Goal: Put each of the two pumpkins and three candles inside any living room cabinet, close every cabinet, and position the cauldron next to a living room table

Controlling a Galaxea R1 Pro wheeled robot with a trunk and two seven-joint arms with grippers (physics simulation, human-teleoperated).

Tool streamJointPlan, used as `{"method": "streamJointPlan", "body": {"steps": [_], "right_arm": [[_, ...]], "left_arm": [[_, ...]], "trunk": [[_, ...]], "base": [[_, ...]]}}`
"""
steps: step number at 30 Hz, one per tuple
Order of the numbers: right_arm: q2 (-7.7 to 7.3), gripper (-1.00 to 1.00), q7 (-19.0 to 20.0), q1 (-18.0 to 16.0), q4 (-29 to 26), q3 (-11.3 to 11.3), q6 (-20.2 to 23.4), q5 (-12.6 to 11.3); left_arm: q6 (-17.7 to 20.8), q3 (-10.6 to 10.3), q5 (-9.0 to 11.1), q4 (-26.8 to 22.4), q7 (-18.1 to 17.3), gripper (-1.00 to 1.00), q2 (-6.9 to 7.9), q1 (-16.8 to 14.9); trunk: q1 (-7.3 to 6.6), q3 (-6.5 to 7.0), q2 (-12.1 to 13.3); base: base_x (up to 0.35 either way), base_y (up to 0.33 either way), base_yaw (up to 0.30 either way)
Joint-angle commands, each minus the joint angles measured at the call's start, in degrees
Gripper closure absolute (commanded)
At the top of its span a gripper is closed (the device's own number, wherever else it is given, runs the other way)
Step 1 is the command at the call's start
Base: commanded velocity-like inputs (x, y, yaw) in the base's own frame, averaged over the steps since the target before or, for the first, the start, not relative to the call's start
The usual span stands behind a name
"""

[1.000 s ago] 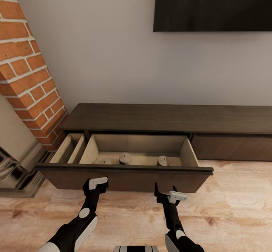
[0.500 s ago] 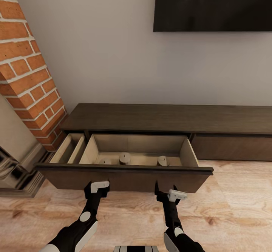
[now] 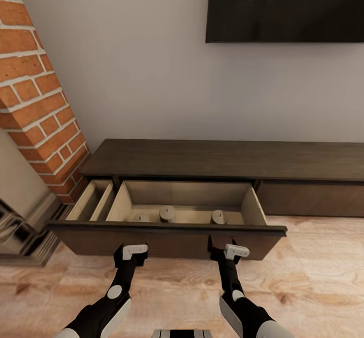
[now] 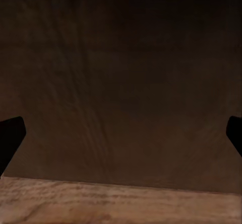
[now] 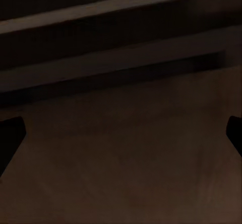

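**Both grippers at the front of the open drawer, three candles inside**

The cabinet (image 3: 222, 158) stands against the wall, under a dark screen (image 3: 285, 6), with a brick column (image 3: 35, 90) at its left end. Its wide drawer (image 3: 167, 237) is pulled out over the wooden floor (image 3: 313, 287). In the beige inside of the drawer stand three candles: one (image 3: 167, 213) near the middle, one (image 3: 218, 216) more to the right, and one (image 3: 140, 217) to the left, partly hidden behind the drawer front. A narrow side compartment (image 3: 93, 200) at the left of the drawer looks to have nothing in it.

The left gripper (image 3: 130, 253) is held low, right at the dark drawer front, and the right gripper (image 3: 221, 247) is at the same front, further right. In the left wrist view the left gripper (image 4: 121, 133) has its fingers far apart at the two edges, with the dark wood close ahead and a strip of floor below. In the right wrist view the right gripper (image 5: 121, 133) is spread just as wide, facing the dark panel and its upper edge. Neither gripper holds anything. Whether they touch the front cannot be told.
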Motion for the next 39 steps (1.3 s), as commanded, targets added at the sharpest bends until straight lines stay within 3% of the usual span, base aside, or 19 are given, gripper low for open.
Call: {"method": "streamJointPlan", "body": {"steps": [1, 17, 39], "right_arm": [[-0.03, -1.0, -0.5, -0.1, 0.1, 0.5, -0.2, -0.2], [-0.12, -1.0, -0.2, -0.1, 0.3, 0.9, -0.1, -0.2], [-0.12, -1.0, -0.1, -0.1, 0.2, 0.9, -0.1, -0.2]], "left_arm": [[-0.2, -0.5, 0.5, 0.0, 0.4, -1.0, 0.08, -0.1], [-0.2, 0.2, 0.6, -0.2, 1.2, -1.0, -0.01, -0.1], [-0.2, -0.3, 0.6, 0.0, 1.2, -1.0, -0.01, -0.1]], "trunk": [[0.01, -0.04, 0.0], [0.01, -0.04, 0.0], [0.01, -0.04, 0.0]], "base": [[0.194, 0.07, 0.0], [0.142, 0.036, 0.0], [0.304, 0.0, 0.0]]}}
